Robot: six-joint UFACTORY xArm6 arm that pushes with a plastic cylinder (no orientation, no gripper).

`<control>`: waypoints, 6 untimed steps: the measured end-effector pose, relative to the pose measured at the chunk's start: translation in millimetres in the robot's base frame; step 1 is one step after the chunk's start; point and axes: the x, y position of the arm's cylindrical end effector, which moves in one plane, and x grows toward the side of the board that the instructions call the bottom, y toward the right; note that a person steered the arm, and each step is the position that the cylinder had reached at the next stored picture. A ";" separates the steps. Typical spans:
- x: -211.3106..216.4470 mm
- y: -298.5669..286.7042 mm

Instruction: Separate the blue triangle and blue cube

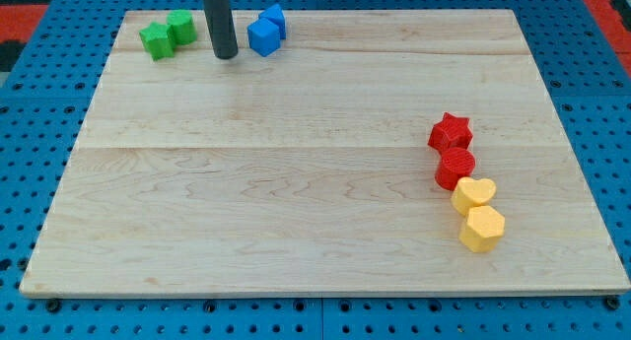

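My tip point(225, 55) bare rod, holds nothing, just left of blue pair. Blue cube point(263, 36) touching blue triangle point(275, 20) behind it, near board point(296, 232) top edge. Risk: sideways shove moves both together, or drives triangle off edge

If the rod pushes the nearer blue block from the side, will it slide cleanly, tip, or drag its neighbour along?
Probably slides: the blue cube looks squat, rigid and flat-based on the smooth wooden board, so tipping seems unlikely. It appears to touch the blue triangle, so that may move too. My tip sits just left of it.
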 end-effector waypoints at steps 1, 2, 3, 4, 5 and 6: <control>-14.4 -0.1; -26.6 20.0; -36.2 23.3; -32.9 43.1; -11.1 90.7; 11.7 134.5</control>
